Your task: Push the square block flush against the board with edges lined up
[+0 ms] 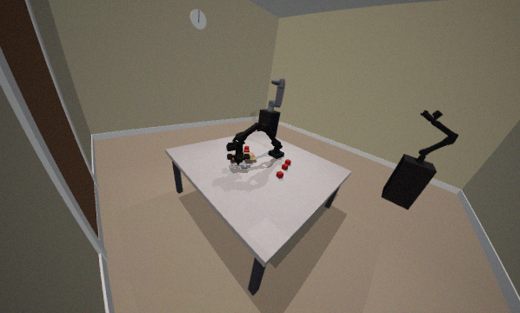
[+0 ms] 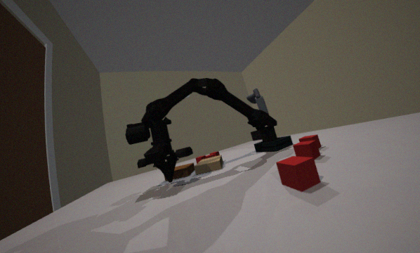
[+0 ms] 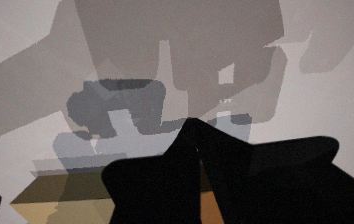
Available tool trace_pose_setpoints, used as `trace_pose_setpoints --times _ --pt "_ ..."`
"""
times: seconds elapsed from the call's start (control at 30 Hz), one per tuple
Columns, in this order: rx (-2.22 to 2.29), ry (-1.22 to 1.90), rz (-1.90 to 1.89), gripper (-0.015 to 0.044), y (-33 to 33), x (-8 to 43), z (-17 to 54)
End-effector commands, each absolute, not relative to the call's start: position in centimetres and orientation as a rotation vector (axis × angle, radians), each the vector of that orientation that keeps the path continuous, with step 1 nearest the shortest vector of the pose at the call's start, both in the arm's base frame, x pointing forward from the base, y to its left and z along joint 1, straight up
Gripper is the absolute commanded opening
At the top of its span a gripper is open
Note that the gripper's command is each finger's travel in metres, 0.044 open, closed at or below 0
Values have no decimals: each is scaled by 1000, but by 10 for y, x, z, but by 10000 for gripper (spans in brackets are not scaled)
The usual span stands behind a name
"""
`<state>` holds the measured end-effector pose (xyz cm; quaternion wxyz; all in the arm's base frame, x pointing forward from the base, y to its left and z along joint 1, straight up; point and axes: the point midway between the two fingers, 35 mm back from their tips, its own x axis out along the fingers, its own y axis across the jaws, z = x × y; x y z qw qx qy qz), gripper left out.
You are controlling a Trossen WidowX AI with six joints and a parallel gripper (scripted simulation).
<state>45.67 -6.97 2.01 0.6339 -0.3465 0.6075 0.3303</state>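
From the top, one black arm bends over the white table, its gripper low by a tan block. Three red cubes lie apart from it.

The exterior view shows the fingers together, gripping nothing (contact I cannot tell), beside one orange-brown block; the tan one sits just beyond.

In the wrist view, closed fingertips partly hide the orange-brown block.
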Motion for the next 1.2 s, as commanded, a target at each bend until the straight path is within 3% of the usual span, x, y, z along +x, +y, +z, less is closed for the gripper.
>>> trace_pose_setpoints --times 0.0,0.33,0.63,0.87,1.17 --pt "-793 1386 749 0 -71 457 47" --pt "-797 1376 743 0 -69 452 75" --pt "-791 1386 750 0 -40 390 74" --pt "-786 1395 755 0 -23 336 64" --pt "-786 1395 755 0 -22 337 10"
